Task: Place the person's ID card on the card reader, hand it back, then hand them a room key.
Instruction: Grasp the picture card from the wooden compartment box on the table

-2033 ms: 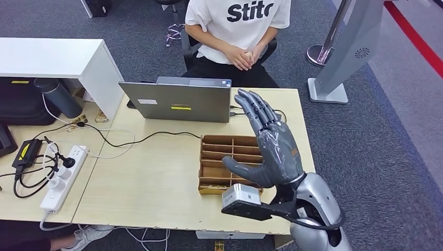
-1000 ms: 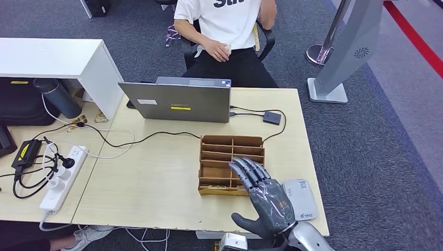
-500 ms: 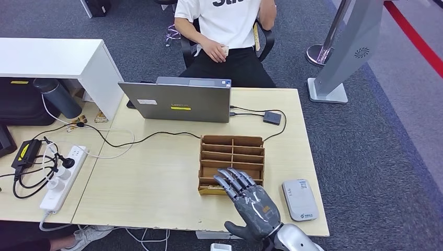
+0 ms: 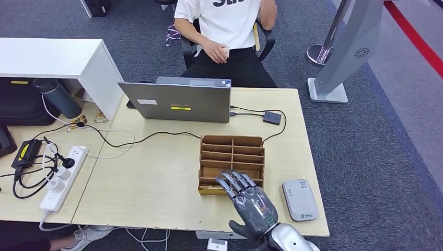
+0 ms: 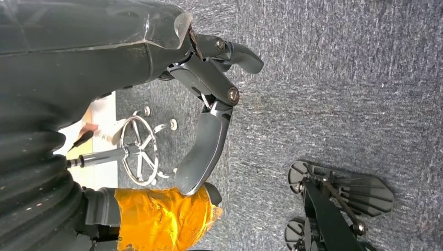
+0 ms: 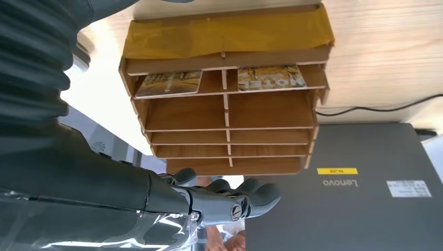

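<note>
1. The right hand (image 4: 251, 205) hovers over the near edge of the worktop (image 4: 156, 178), palm down, its fingers spread and stretched forward and nothing in its hold.
2. Its fingertips reach over the near edge of the wooden rack (image 4: 231, 157), which stands just ahead of the hand and is split into rows of paired slots.
3. In the right wrist view the rack (image 6: 224, 99) faces the hand with its slots open, a strip of yellow tape along its nearest edge.
4. Two room key cards lie in the row nearest the hand, one key card (image 6: 168, 83) in one slot and a second card (image 6: 271, 77) printed with "HOTEL" in the slot beside it; neither touches the fingers (image 6: 245, 201).
5. The card reader (image 4: 299, 199), a pale grey slab, lies flat on the worktop just to the right of the hand and apart from it, with no card on it.
6. Beyond the rack an open grey laptop (image 4: 177, 99) sits well ahead of the hand, with a cable running from it to a small dark box (image 4: 271, 117).
7. A person (image 4: 224, 31) in a white T-shirt sits past the far edge of the worktop and holds a small pale thing in one hand; it is too small to identify.
8. The left hand (image 5: 209, 104) hangs over grey carpet, its fingers loosely apart and holding nothing.
</note>
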Motion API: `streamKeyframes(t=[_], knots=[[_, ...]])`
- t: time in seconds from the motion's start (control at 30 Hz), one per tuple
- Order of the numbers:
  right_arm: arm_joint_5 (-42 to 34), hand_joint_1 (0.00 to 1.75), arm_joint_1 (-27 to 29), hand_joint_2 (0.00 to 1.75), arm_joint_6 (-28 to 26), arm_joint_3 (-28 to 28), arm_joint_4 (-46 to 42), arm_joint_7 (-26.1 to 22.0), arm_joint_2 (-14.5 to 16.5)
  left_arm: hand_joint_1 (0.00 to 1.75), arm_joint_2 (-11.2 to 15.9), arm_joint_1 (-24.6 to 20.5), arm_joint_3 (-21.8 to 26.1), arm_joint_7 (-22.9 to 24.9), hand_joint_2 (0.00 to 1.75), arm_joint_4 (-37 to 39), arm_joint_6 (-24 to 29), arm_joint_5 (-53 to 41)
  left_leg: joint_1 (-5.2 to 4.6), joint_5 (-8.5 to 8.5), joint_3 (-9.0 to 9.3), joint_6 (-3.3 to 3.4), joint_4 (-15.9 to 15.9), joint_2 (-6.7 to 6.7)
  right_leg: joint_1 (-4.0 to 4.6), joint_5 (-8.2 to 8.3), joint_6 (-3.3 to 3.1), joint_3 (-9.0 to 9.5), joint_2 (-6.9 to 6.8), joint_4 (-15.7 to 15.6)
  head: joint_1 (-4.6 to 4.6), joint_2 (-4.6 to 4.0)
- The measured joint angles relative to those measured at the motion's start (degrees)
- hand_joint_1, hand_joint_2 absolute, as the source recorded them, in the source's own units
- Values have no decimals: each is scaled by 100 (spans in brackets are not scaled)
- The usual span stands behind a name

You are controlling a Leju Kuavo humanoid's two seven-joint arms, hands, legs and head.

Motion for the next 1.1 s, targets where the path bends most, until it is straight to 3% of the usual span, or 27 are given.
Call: streamKeyframes(t=[0.37, 1.1], knots=[[326, 0, -42, 175, 219, -89, 287, 328, 28, 0, 35, -10, 0, 39, 175, 0, 15, 0, 0, 0, 0, 0, 0, 0, 0, 0, 0, 0, 0, 0, 0, 0], [340, 0, -45, 175, 232, -160, 334, 337, 63, 0, 53, -12, 0, 41, 175, 0, 17, 0, 0, 0, 0, 0, 0, 0, 0, 0, 0, 0, 0, 0, -1, 0]])
